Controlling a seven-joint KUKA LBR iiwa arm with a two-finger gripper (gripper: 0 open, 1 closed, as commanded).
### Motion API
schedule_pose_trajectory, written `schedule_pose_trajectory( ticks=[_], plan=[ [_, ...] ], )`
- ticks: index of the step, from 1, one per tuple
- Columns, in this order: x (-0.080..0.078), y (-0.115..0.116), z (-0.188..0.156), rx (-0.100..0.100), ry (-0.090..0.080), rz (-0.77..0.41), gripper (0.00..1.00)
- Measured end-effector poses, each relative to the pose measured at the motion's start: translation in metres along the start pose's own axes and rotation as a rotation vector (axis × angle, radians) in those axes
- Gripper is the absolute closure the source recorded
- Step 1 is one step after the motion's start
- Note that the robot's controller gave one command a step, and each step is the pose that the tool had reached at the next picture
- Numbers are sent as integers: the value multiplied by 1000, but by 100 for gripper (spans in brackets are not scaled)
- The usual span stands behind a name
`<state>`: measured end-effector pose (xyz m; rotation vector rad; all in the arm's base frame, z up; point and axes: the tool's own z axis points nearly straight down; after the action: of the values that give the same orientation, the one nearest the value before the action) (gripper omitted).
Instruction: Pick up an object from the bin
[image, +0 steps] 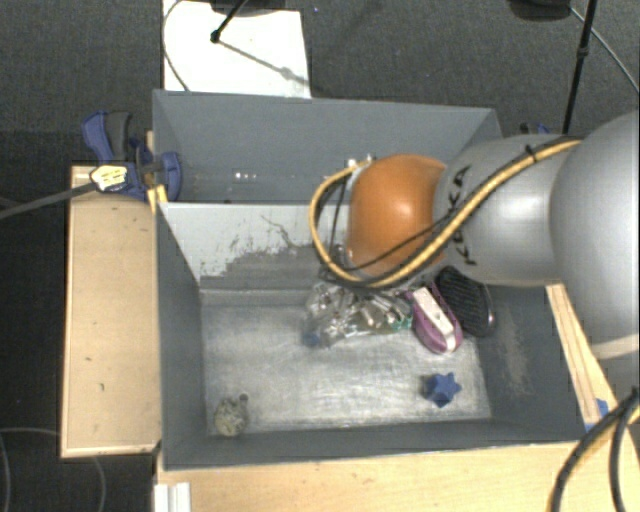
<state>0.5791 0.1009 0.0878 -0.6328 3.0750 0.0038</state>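
Observation:
My gripper is low in the middle of the bin, toward the back wall, with its metal body showing under the arm's orange cover. A small blue piece lies on the floor right at the gripper's lower left end; I cannot tell whether the two touch. Just right of the gripper lies a purple and white oblong thing, partly under the arm. Behind that is a black brush-like thing, half hidden by the arm.
A blue star-shaped piece lies near the front right of the bin floor. A small grey-brown lump sits in the front left corner. The arm covers the bin's back right.

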Motion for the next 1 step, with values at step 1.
schedule_pose_trajectory(
  ticks=[1],
  plan=[
    [15,-5,-135,5,-8,-123,100]
  ],
)
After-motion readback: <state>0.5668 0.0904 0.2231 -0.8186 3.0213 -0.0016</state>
